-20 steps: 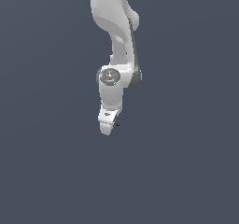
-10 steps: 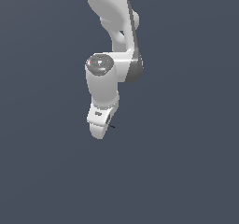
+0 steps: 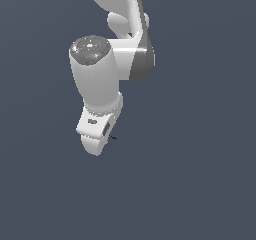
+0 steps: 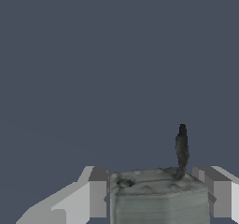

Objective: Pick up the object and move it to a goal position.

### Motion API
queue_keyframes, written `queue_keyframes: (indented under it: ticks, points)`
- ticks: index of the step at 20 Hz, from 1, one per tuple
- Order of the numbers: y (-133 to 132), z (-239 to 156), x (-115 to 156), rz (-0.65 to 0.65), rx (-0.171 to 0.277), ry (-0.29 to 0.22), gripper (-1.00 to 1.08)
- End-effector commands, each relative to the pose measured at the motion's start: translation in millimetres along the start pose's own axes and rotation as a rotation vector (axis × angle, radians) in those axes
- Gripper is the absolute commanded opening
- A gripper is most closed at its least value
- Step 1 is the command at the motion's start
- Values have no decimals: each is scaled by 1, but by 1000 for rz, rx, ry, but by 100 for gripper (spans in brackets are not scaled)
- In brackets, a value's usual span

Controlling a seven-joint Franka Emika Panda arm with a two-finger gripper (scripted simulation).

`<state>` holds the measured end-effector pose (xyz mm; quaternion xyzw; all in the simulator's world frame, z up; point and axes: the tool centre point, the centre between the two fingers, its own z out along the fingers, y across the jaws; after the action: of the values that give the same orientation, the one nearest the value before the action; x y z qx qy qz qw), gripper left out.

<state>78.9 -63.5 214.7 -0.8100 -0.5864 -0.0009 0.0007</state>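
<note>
In the exterior view the white arm hangs down in mid-air against the plain dark grey background. Its gripper (image 3: 106,135) is mostly hidden behind the white hand. The object (image 3: 113,137) shows there only as a tiny dark sliver poking out beside the hand. In the wrist view the gripper (image 4: 157,190) has its two grey fingers (image 4: 98,192) pressed on either side of the object (image 4: 158,197). Up close the object is a mottled grey-green block with a thin dark stalk rising from one corner. The gripper is shut on it.
Only flat dark grey-blue background surrounds the arm in both views. No other objects, containers, edges or goal marker show.
The arm has moved to the exterior view's left and looms larger, as if nearer the camera. The dark sliver has travelled with the hand.
</note>
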Motion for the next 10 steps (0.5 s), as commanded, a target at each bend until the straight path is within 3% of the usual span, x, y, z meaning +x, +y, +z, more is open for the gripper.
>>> queue_keyframes:
  ticks: [1,10]
  points:
    - [10,-14,0,0,0,0,-100]
    - [35,-46,0,0,0,-2,-100]
